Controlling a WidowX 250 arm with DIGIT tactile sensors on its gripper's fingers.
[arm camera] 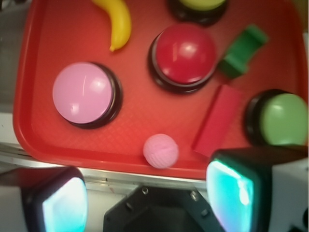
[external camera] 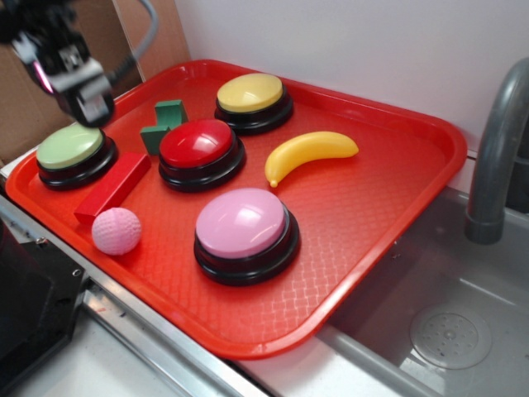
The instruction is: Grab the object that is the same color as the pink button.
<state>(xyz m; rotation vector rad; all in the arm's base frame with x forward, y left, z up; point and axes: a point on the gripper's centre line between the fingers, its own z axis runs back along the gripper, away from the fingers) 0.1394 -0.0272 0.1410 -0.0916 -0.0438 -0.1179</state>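
Observation:
The object, a small dimpled pink ball point(external camera: 116, 230) point(arm camera: 161, 151), lies near the front edge of the red tray point(external camera: 376, 273) point(arm camera: 30, 58). The pink button point(external camera: 242, 223) point(arm camera: 83, 93), a big glossy dome on a black base, stands to its right in the exterior view. My gripper point(external camera: 92, 107) point(arm camera: 147, 198) hangs high over the tray's back left, above the green button point(external camera: 70, 147) point(arm camera: 285, 118). It is open and holds nothing. In the wrist view the ball shows just ahead of the wide-apart fingers.
On the tray there are also a red button point(external camera: 198, 145) point(arm camera: 186, 50), a yellow button point(external camera: 250, 93), a yellow banana point(external camera: 310, 153) point(arm camera: 119, 21), a red block point(external camera: 111, 188) point(arm camera: 218, 121) and a green block point(external camera: 164, 124) point(arm camera: 241, 50). A sink point(external camera: 446, 322) with a grey faucet point(external camera: 496, 157) lies to the right.

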